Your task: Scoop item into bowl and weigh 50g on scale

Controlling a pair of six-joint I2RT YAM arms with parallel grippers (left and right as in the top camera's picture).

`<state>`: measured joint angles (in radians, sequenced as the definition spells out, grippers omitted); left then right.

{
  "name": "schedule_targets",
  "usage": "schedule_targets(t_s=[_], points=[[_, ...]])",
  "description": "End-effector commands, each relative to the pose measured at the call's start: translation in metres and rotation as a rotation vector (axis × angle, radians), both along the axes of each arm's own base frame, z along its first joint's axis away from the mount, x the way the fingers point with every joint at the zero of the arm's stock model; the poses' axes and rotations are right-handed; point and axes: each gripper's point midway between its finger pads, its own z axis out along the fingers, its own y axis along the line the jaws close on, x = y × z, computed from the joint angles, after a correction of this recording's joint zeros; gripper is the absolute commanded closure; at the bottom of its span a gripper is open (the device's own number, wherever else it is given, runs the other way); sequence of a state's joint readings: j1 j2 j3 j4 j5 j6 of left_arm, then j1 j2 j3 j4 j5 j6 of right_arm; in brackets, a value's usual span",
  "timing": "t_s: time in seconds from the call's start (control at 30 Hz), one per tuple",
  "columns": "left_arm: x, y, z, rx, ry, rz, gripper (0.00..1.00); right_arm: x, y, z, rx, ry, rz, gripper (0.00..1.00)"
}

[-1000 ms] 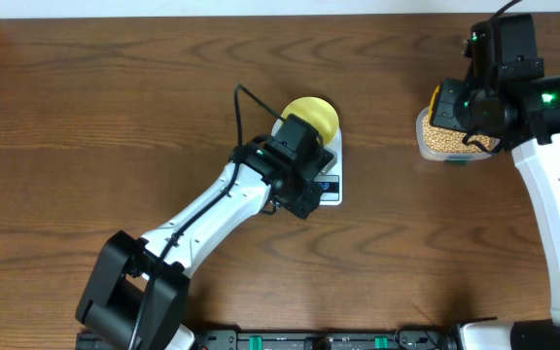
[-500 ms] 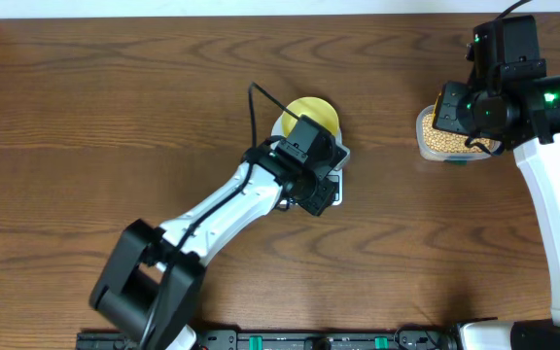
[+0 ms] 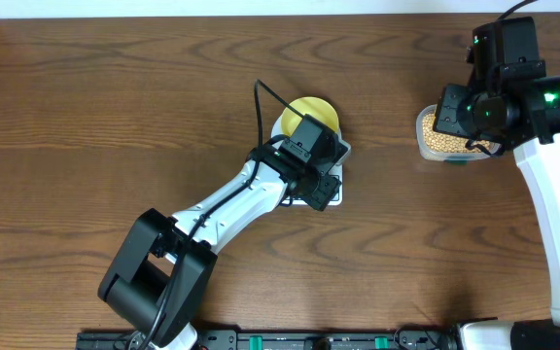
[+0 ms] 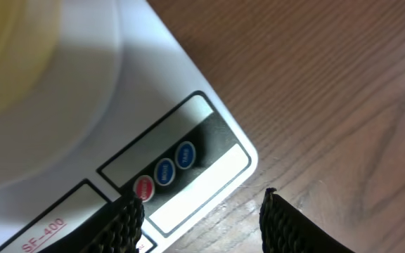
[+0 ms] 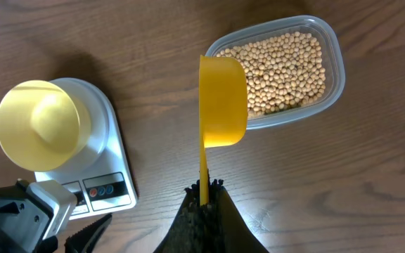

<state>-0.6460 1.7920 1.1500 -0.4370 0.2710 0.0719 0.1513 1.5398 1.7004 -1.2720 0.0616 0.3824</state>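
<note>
1. Currently bowl [image 5: 42,124] sits on scale [image 5: 111,151], looks empty.
2. Left tool [image 4: 202,204] spread, grasping nothing, over scale buttons [image 4: 164,172].
3. Right tool [image 5: 204,193] clenched on scoop [image 5: 222,102] handle at tub [image 5: 334,77] edge; beans [image 5: 287,67] all in tub.
4. Scooping and weighing left.

Overhead straight down on table [image 3: 115,97]; left wrist close above scale [image 4: 118,105], right wrist higher; scale in all 3.
</note>
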Motion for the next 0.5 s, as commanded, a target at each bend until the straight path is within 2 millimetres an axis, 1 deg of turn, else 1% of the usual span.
schedule_targets(t_s=[0.0,0.13,0.47], points=[[0.004,0.006,-0.008,0.042,-0.011,0.018,0.44,0.001,-0.005,0.009,-0.007,-0.025,-0.02,0.99],[0.003,0.006,-0.014,0.051,0.002,0.02,0.44,0.001,-0.006,0.009,-0.008,-0.025,-0.02,0.99],[0.0,0.008,-0.019,0.059,0.026,0.037,0.44,0.002,-0.005,0.009,-0.007,-0.028,-0.02,0.99]])
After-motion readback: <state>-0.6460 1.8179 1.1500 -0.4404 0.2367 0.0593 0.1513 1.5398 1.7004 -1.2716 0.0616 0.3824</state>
